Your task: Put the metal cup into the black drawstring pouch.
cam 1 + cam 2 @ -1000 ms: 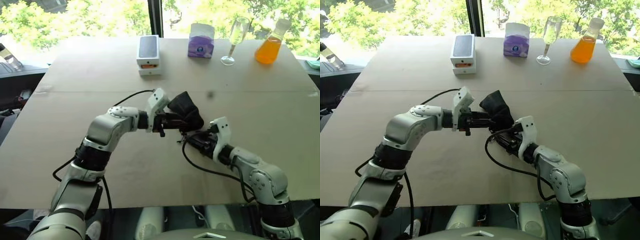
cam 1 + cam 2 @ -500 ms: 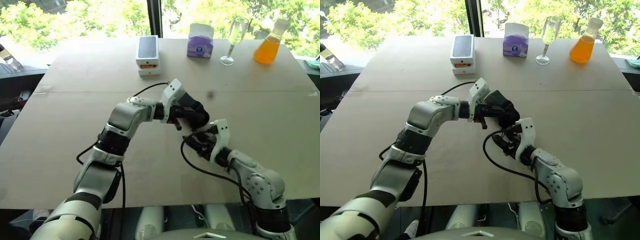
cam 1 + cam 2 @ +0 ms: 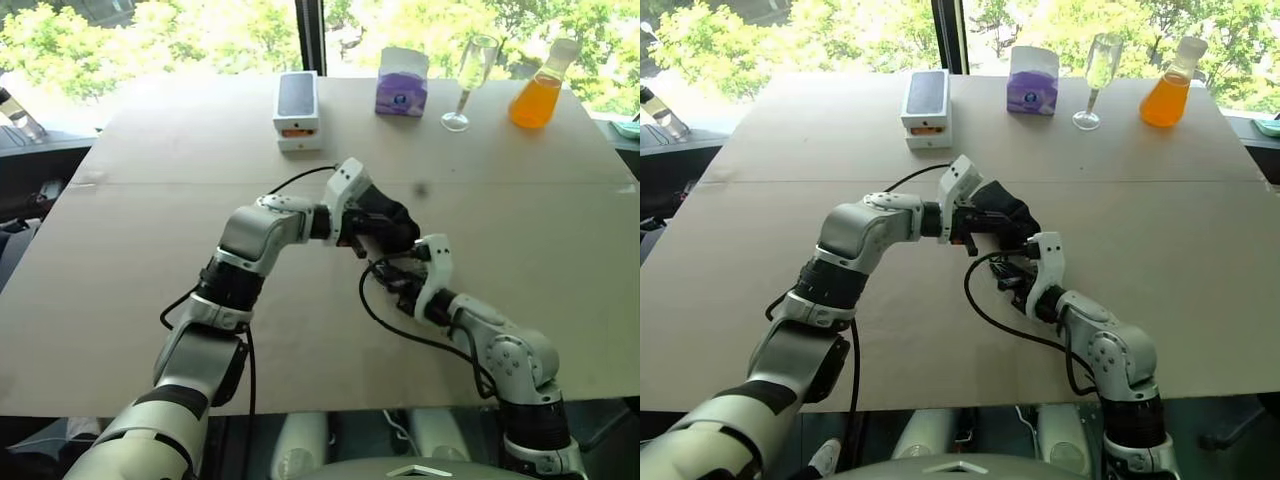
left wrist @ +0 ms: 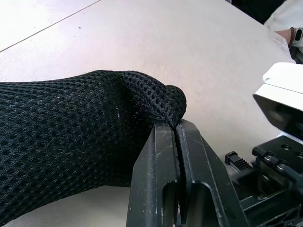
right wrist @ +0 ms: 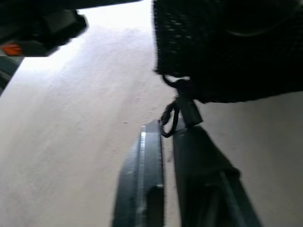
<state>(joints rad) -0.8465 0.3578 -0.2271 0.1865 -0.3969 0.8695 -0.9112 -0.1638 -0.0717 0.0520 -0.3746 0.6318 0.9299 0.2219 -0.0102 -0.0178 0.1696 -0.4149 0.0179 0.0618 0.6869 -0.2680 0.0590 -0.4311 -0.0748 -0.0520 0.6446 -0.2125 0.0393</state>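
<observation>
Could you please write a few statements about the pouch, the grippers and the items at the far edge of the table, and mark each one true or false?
1. The left gripper is shut on the black drawstring pouch. True.
2. The right gripper is wide open. False: it is shut, at the pouch's cord.
3. The flask holds blue liquid. False: the liquid is orange.
4. A wine glass stands between the purple box and the flask. True.
</observation>
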